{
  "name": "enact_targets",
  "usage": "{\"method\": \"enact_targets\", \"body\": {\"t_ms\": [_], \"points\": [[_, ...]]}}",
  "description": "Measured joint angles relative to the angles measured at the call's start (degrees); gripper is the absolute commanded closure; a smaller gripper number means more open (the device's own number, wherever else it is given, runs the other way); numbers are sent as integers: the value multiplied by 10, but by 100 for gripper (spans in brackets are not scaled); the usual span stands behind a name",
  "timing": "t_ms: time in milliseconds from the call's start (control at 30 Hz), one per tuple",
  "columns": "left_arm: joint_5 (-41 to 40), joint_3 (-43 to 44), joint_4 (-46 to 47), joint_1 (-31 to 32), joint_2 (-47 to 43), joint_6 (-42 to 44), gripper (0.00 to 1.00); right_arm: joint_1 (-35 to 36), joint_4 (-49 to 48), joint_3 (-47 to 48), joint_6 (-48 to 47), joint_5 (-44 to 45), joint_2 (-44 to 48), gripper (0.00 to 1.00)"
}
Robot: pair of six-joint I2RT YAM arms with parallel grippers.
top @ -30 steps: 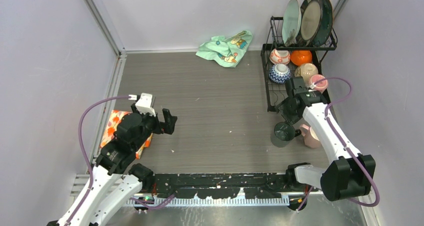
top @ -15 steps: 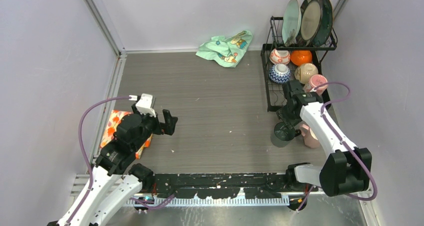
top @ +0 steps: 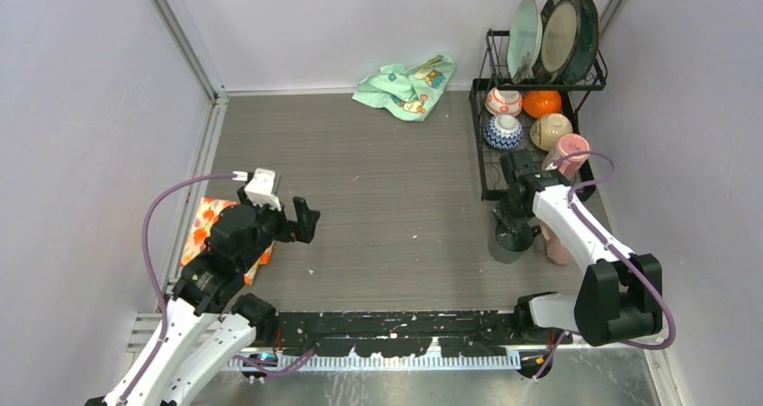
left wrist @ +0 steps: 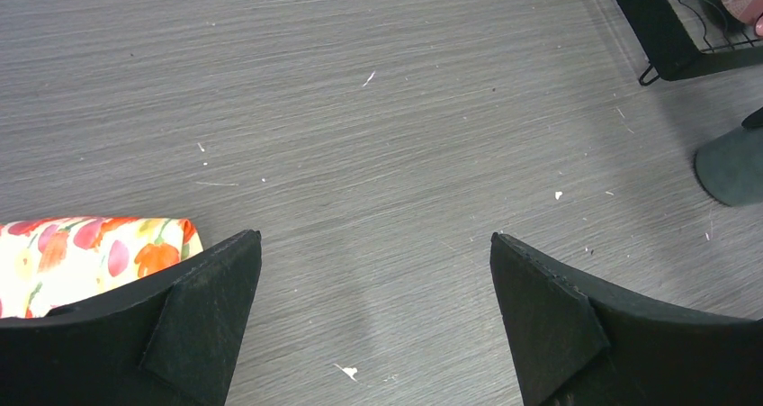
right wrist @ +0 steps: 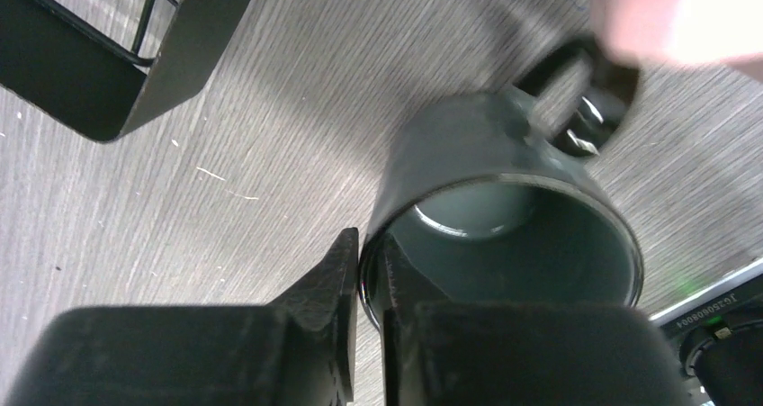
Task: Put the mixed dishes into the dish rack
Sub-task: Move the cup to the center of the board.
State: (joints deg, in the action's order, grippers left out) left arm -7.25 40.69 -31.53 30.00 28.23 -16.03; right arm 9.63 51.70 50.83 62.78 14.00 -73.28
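- Overhead, the right claw (top: pixel 513 212) holds the dark green cup (top: pixel 512 238), tilted, just beside the dish rack (top: pixel 487 167).
- Left wrist: left claw (left wrist: pixel 375 244) spread, empty, above the tabletop (left wrist: pixel 360 109).
- Right wrist: fingers (right wrist: pixel 335 275) pinch the cup's rim wall. It is likely rigid, slippery and breakable.

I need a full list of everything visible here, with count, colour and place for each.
dish rack: one, black wire, far right.
plates: three, pale green, dark-rimmed beige, dark blue-green; upright on upper shelf.
bowls: four, white-red, orange, blue patterned, beige; lower basket.
dark green cup: one, before rack, in right jaws.
pink cups: two; one in basket, one right of green cup.
mint-green cloth: one, far centre.
orange floral cloth: one, near left.
left arm: one, black-white, near left, jaws open.
right arm: one, black-white, near right, jaws shut on cup wall.
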Motion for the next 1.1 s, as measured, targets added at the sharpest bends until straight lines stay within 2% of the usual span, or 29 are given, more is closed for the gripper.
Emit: {"method": "enact_targets", "body": {"t_ms": [267, 667, 1100], "points": [[4, -2, 0, 0, 0, 0, 1, 30, 0, -3, -18, 6, 6, 98], [4, -3, 0, 0, 0, 0, 1, 143, -14, -5, -14, -20, 17, 99], [7, -4, 0, 0, -8, 0, 1, 268, -96, 85, 49, -32, -103, 99]]}}
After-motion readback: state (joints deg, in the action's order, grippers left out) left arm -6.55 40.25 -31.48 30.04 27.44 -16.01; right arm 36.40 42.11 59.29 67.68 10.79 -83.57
